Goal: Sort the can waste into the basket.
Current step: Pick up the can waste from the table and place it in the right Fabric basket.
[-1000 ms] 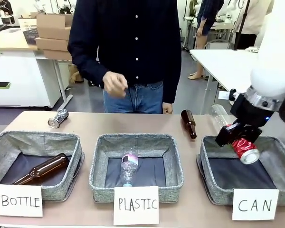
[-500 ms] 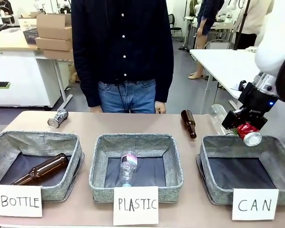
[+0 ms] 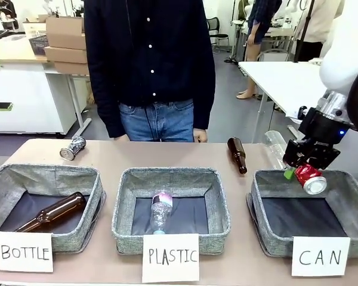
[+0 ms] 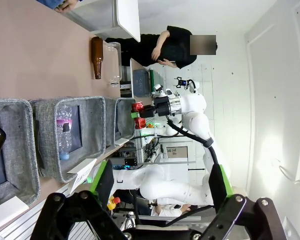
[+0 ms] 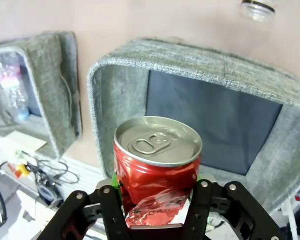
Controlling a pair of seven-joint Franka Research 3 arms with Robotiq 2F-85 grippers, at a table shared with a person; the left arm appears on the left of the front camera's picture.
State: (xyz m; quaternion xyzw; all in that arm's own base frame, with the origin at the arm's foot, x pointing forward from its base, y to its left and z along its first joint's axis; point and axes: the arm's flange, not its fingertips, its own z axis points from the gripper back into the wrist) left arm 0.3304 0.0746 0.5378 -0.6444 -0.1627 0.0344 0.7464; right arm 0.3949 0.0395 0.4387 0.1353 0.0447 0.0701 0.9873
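Drop-off: the red can (image 3: 311, 179) sits between my right end effector's (image 3: 302, 173) jaws above the basket (image 3: 273, 241); gripped or freed, I cannot tell. Next, the silver can (image 3: 73, 148).

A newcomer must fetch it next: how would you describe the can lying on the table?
On the table, find the left basket labelled BOTTLE. Behind it, near the far edge, a can lies on its side: short and silvery, unlike the long brown bottle in that basket.
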